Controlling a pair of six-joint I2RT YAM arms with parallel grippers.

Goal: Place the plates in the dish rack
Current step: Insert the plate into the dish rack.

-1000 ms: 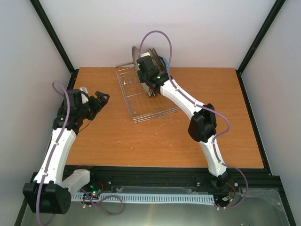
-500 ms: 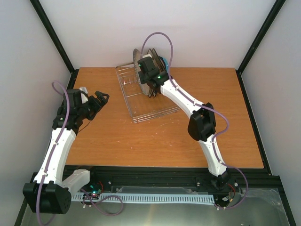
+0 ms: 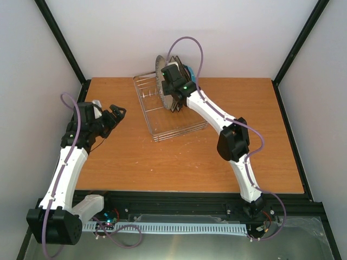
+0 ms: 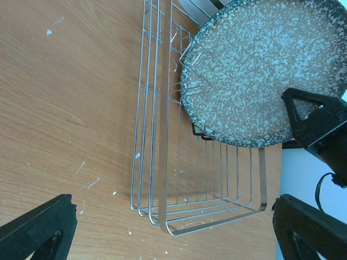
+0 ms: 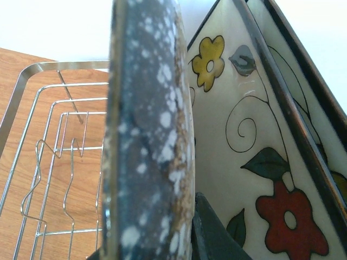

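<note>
The dish rack (image 3: 172, 116) of silver wire stands at the back middle of the table. My right gripper (image 3: 169, 81) is shut on the rim of the round grey speckled plate (image 3: 158, 65), holding it on edge over the rack's far end. In the right wrist view the grey plate (image 5: 146, 135) fills the gap between my fingers (image 5: 212, 233). Two square cream flowered plates (image 5: 238, 141) stand upright just behind it. A blue plate (image 3: 191, 71) shows behind them. My left gripper (image 3: 116, 114) hangs open left of the rack (image 4: 200, 168), holding nothing.
Bare wooden table (image 3: 227, 157) lies to the right and in front of the rack. White walls and black frame posts (image 3: 62, 40) close in the back corners. Small white specks dot the wood (image 4: 87, 179) near the rack's corner.
My right wrist has edged slightly down and to the right with the grey plate still in its grip. The left arm has not moved.
</note>
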